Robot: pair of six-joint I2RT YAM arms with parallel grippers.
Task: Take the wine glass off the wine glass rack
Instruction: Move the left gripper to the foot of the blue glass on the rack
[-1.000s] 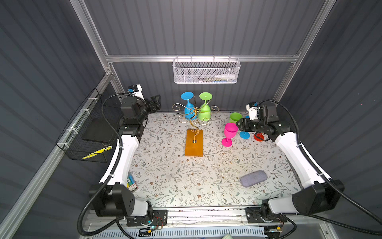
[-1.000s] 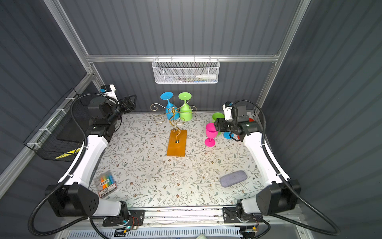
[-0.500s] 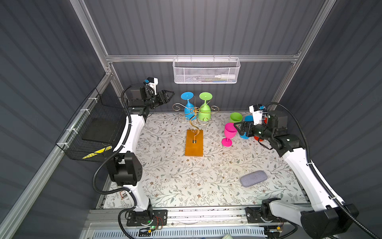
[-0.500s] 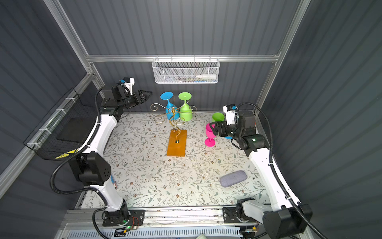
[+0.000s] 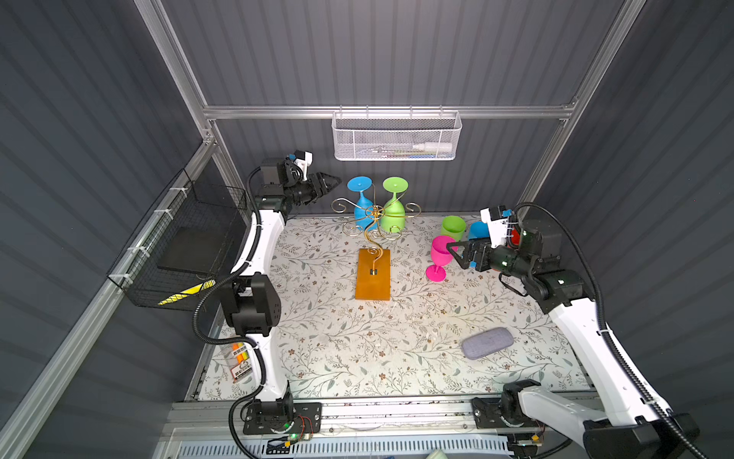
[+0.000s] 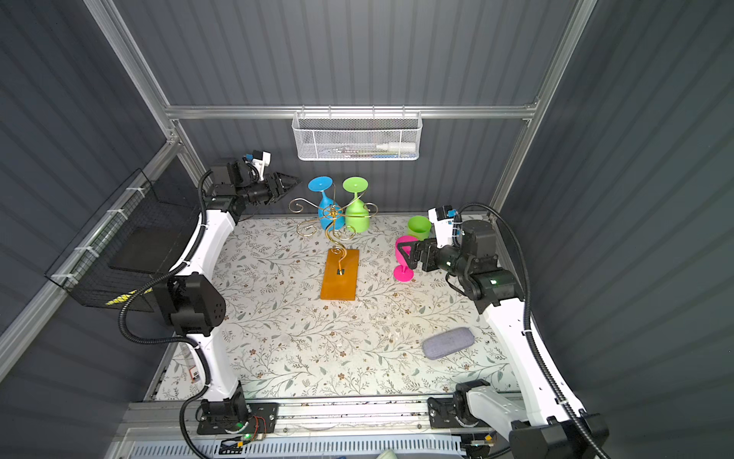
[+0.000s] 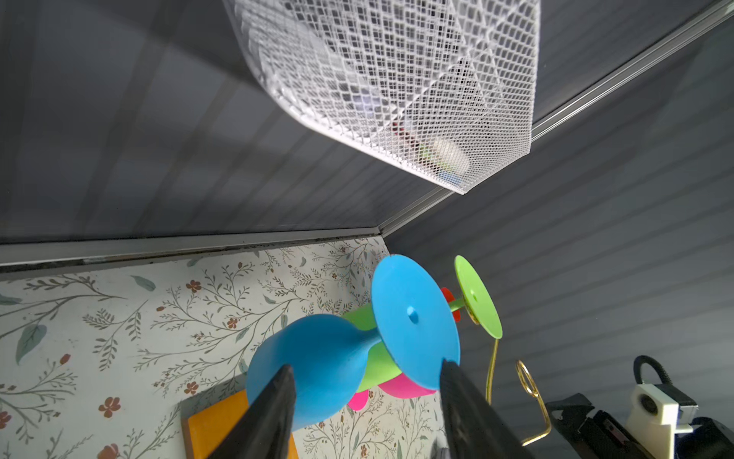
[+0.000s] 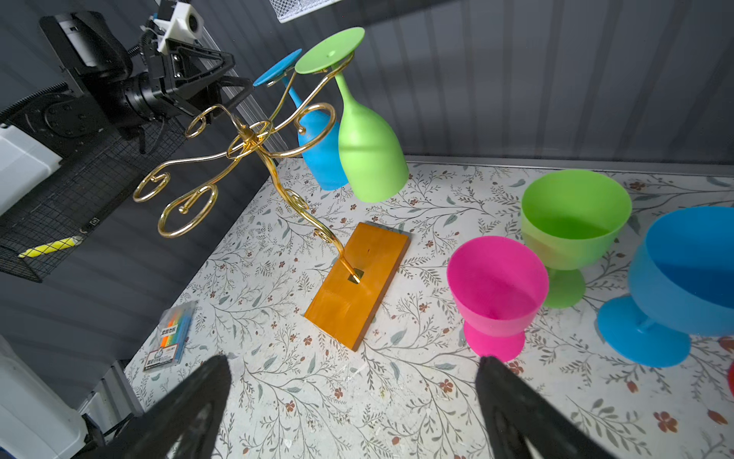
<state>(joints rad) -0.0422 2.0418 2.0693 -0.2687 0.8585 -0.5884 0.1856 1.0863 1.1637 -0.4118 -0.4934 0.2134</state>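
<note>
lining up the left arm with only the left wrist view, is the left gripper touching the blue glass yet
observer: no, in both top views the left gripper is apart from the blue glass, off to the side of its foot
operator: anything else hanging on the rack
observer: only the green glass, upside down beside the blue one; the wine glass rack has its other arms bare
operator: where's the right arm
observer: the right gripper is open beside the pink glass, which stands upright on the table
</note>
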